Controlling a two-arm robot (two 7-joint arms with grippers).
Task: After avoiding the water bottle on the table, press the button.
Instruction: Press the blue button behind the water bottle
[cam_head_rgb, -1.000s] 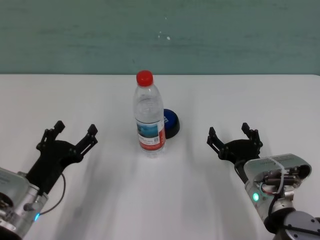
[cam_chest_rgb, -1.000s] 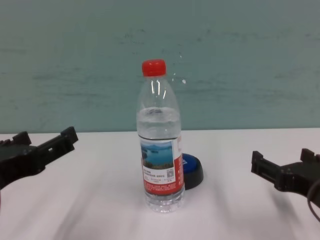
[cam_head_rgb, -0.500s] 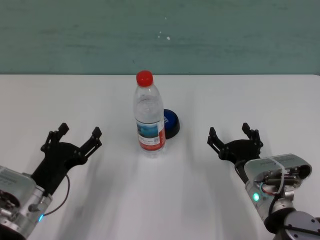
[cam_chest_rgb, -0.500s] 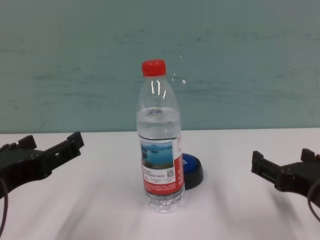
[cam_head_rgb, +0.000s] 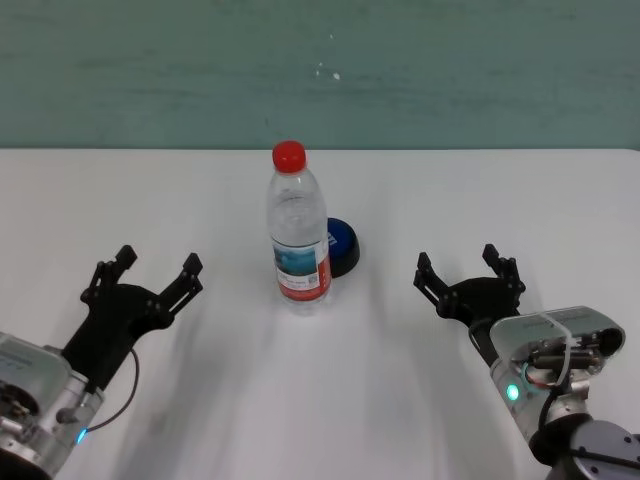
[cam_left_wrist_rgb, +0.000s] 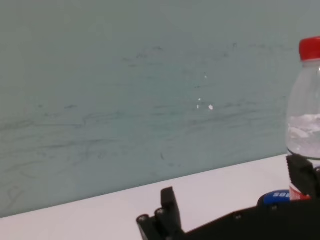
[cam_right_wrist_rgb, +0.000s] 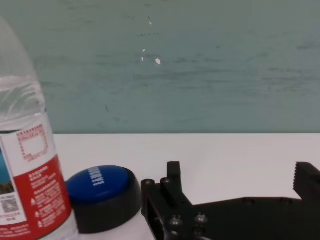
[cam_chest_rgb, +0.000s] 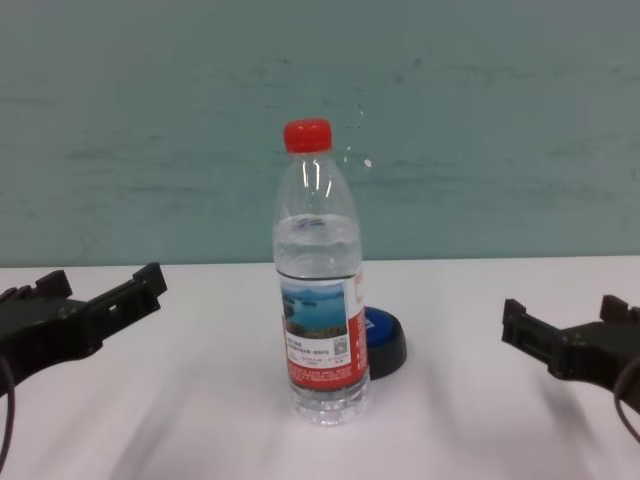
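The water bottle (cam_head_rgb: 298, 235), clear with a red cap and a red-and-white label, stands upright mid-table; it also shows in the chest view (cam_chest_rgb: 318, 290), the left wrist view (cam_left_wrist_rgb: 306, 125) and the right wrist view (cam_right_wrist_rgb: 27, 165). The blue button (cam_head_rgb: 341, 246) on its black base sits just behind and right of the bottle, partly hidden by it (cam_chest_rgb: 383, 338); the right wrist view (cam_right_wrist_rgb: 102, 192) shows it well. My left gripper (cam_head_rgb: 146, 269) is open, left of the bottle. My right gripper (cam_head_rgb: 469, 270) is open, right of the button.
The white table (cam_head_rgb: 480, 190) stretches wide around the bottle and button. A teal wall (cam_head_rgb: 450, 70) runs along its far edge.
My left gripper moved slightly toward the bottle between one second ago and half a second ago, then held. The right gripper, bottle and button have not moved.
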